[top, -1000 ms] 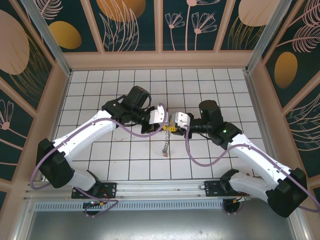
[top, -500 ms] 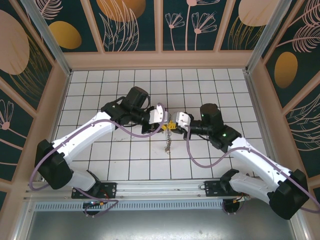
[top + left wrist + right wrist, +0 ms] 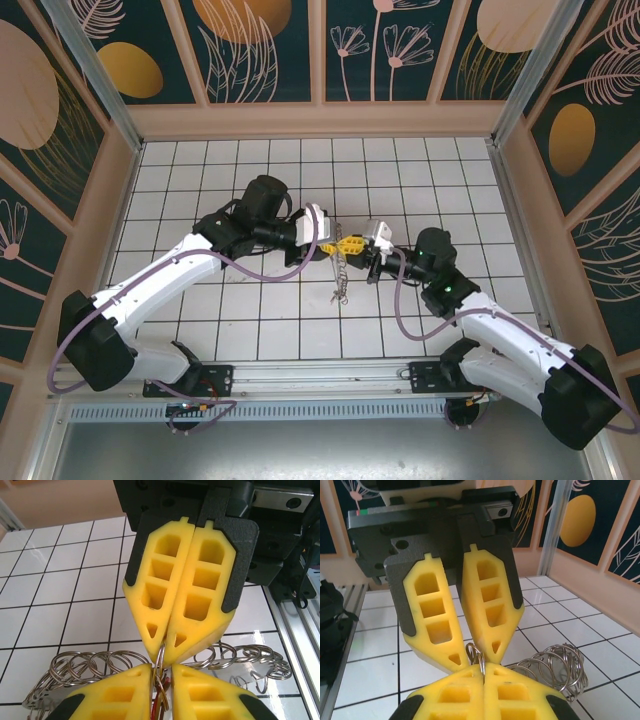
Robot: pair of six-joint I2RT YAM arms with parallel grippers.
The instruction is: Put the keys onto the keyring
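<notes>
Keyring (image 3: 95,664) hangs pinched between left gripper (image 3: 161,674) and right gripper (image 3: 165,652), right closed, left still slightly open

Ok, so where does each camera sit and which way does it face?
Top view: high behind the arm bases, looking down on the tiled table; both arms show, left claw and right claw meeting tip to tip.
Left wrist view: on the left arm's wrist, looking along its own fingers at the right claw opposite.
Right wrist view: on the right arm's wrist, facing back at the left claw, own fingers at the bottom.
Shared: both wrist views show the keyring pinched between the facing claws.
</notes>
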